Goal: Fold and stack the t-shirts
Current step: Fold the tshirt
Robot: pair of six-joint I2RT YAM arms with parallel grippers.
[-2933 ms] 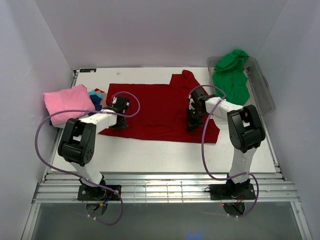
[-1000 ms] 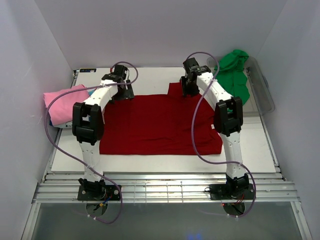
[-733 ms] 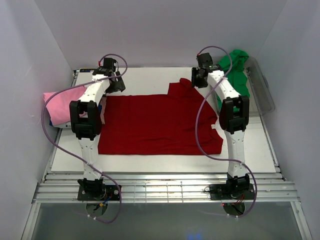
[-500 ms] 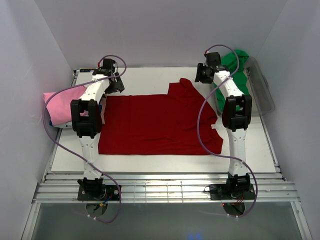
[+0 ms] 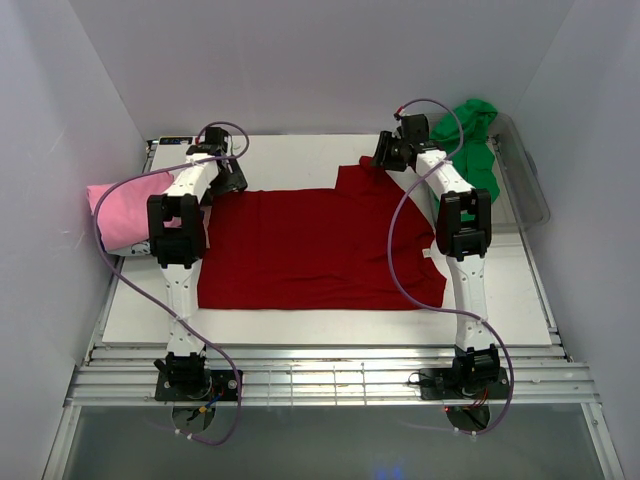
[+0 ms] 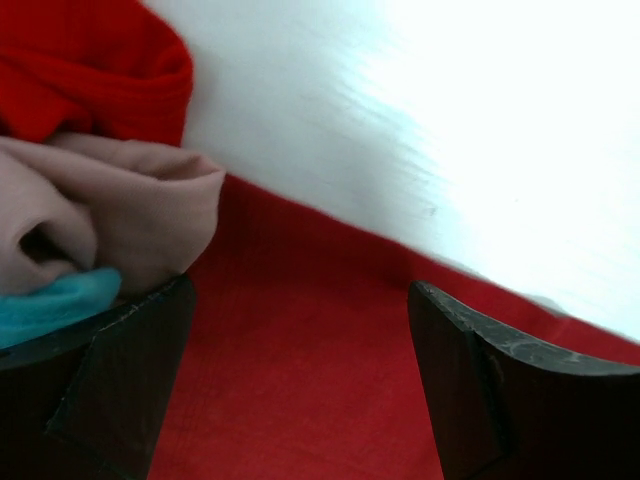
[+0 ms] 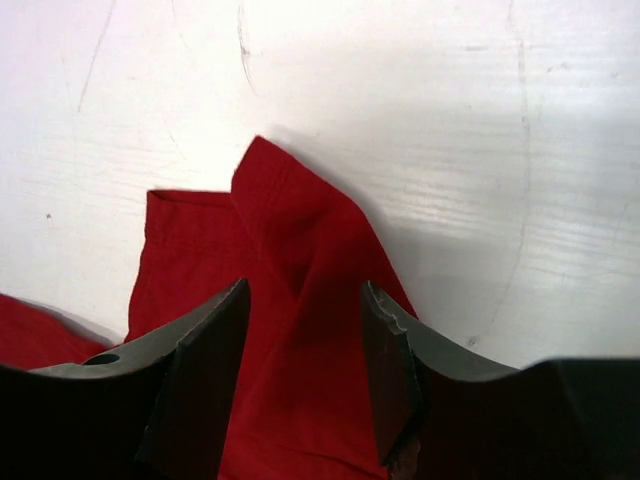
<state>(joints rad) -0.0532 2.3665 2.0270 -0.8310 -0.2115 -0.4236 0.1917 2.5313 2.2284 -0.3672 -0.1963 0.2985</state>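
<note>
— while both arms reach far, where's the red t-shirt [image 5: 320,245]?
— spread flat on the table [image 5: 300,322]. left gripper [image 6: 300,325] gapes over its far edge; right gripper [image 7: 305,325] stands apart above the sleeve, holding nothing.

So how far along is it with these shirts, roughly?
Past halfway, I'd say. The pink shirt and the ones under it look folded at the left edge: done. The red shirt lies spread flat, not yet folded, with the left gripper and right gripper open over its far edge. The green shirt sits crumpled in the tub, untouched.
</note>
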